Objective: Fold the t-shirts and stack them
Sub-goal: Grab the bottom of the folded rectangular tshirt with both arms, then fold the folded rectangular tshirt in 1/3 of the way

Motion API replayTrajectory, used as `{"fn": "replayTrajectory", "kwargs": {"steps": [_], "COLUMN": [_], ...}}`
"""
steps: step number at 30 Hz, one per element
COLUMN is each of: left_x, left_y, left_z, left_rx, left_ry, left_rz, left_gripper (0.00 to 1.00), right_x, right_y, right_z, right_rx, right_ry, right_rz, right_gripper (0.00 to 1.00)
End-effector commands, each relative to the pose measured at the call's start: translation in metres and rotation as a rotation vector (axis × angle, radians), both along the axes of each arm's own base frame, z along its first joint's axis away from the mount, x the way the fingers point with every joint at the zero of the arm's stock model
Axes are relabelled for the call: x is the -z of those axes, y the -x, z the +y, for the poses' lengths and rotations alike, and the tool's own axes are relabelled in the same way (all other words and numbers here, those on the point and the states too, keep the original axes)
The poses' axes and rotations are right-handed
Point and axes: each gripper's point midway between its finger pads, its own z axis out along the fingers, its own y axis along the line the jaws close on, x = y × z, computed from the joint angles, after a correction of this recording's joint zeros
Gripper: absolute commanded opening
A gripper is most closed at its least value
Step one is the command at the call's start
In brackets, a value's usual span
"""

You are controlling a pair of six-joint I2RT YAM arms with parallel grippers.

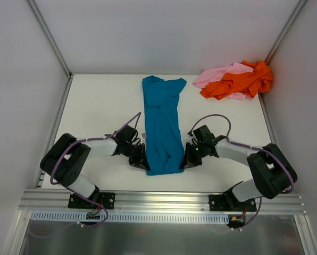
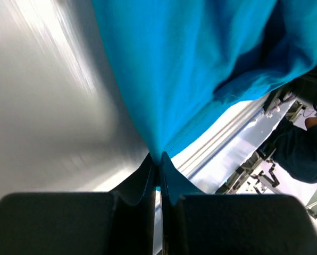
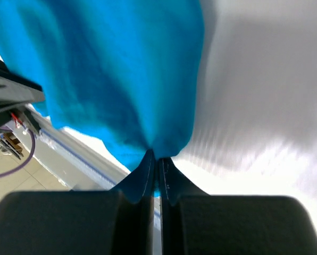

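Near the front edge of the table (image 1: 102,106), the teal-blue shirt (image 1: 163,125) was laid out lengthwise as a long narrow strip, its collar end towards the far wall and its hem end between the two arms. The left gripper (image 1: 141,161) was closed on the hem's left corner and the right gripper (image 1: 189,159) on its right corner. In both wrist views the jaws were pressed together with a pinch of blue cloth caught at the tips. The orange shirt (image 1: 238,81) and the pink shirt (image 1: 214,75) were heaped together, unfolded, in the far right corner, well apart from the work.

The step in hand was judged to be a pull of the whole shirt towards the front edge, laid out flat. For that to be done well, both corners would need to be kept level, so that the hem was not skewed, and moved towards the bases at one pace. The cloth should be kept low, so that it slid flat along the table. The pinches looked shallow, so a slip at either corner was to be watched for.
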Motion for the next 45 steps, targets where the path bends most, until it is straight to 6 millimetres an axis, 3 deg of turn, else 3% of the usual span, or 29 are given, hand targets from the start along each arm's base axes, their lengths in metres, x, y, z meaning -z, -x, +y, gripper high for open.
{"fn": "replayTrajectory", "kwargs": {"steps": [1, 10, 15, 20, 24, 32, 41, 45], "left_x": [-0.022, -0.064, -0.080, -0.084, -0.086, -0.088, -0.112, -0.119], "left_y": [0.009, 0.034, 0.044, 0.047, 0.041, 0.014, -0.030, -0.049], "left_z": [0.006, 0.023, 0.027, 0.031, 0.028, 0.009, -0.024, -0.030], "left_rx": [0.036, -0.021, -0.071, -0.094, -0.092, -0.032, 0.030, 0.039], "left_ry": [-0.015, -0.002, 0.021, 0.016, 0.013, 0.006, 0.051, 0.067], "left_rz": [-0.024, -0.027, -0.018, -0.024, -0.032, -0.022, -0.063, -0.057], "left_gripper": [0.00, 0.00, 0.00, 0.00, 0.00, 0.00, 0.00, 0.00], "right_x": [-0.017, -0.061, -0.072, -0.075, -0.080, -0.102, -0.114, -0.125], "right_y": [0.020, 0.062, 0.079, 0.082, 0.073, 0.033, 0.002, -0.026], "right_z": [-0.015, -0.036, -0.042, -0.041, -0.037, -0.014, 0.000, 0.005], "right_rx": [-0.033, -0.039, -0.040, -0.053, -0.093, -0.162, -0.201, -0.211], "right_ry": [0.037, 0.010, -0.006, -0.020, -0.015, -0.017, -0.023, -0.034], "right_rz": [0.011, 0.022, 0.047, 0.059, 0.041, 0.002, 0.026, 0.013], "right_gripper": [0.00, 0.00, 0.00, 0.00, 0.00, 0.00, 0.00, 0.00]}}
